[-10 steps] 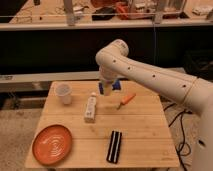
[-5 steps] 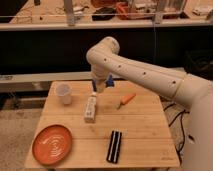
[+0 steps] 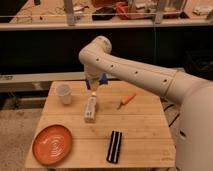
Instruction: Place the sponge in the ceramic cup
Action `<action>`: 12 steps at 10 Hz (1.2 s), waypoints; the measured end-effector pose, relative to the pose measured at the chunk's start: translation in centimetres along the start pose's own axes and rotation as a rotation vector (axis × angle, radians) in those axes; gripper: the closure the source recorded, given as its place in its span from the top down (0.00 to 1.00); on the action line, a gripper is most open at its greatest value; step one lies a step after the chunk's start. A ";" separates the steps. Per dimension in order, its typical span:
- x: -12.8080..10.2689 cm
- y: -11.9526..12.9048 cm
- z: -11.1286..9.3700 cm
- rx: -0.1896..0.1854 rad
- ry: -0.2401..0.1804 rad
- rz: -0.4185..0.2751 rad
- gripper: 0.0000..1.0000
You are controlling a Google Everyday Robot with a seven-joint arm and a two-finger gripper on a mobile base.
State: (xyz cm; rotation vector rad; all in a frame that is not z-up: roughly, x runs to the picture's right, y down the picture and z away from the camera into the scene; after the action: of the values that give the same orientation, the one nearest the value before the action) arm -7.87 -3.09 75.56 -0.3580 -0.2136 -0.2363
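At the near left corner of the wooden desk [image 3: 145, 131] lies one orange plate [image 3: 52, 145], its rim close to the front and left edges. To its right, one black-and-white striped bar [image 3: 115, 146] lies flat near the front edge, with bare wood between the two and a wide bare stretch towards the right edge. Further back, at mid-desk, one white tube [image 3: 90, 109] lies lengthwise; whatever is printed on it cannot be read. One orange carrot-shaped piece [image 3: 127, 100] lies at an angle to the tube's right, well apart from it. One ceramic cup [image 3: 64, 93] stands upright at the back left, near the left edge and apart from the tube. Above the tube's far end, raised off the desk and to the right of the cup, hangs the end effector [image 3: 94, 90], clamped together on the one blue sponge [image 3: 103, 79], which sticks out on its right side. The white arm [image 3: 135, 72] reaches in from the right. Behind runs a cluttered shelf [image 3: 125, 22].
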 end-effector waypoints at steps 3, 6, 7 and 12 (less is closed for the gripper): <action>-4.5 -1.9 0.8 0.032 -0.011 -0.040 0.01; -5.3 -3.2 1.6 0.058 -0.014 -0.060 0.01; -5.7 -3.5 1.9 0.062 -0.018 -0.064 0.01; -8.7 -5.4 3.9 0.072 -0.045 -0.091 0.01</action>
State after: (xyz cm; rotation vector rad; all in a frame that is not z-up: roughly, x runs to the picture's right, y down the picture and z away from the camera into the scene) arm -18.21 -4.93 78.73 -0.2827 -0.2825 -0.3096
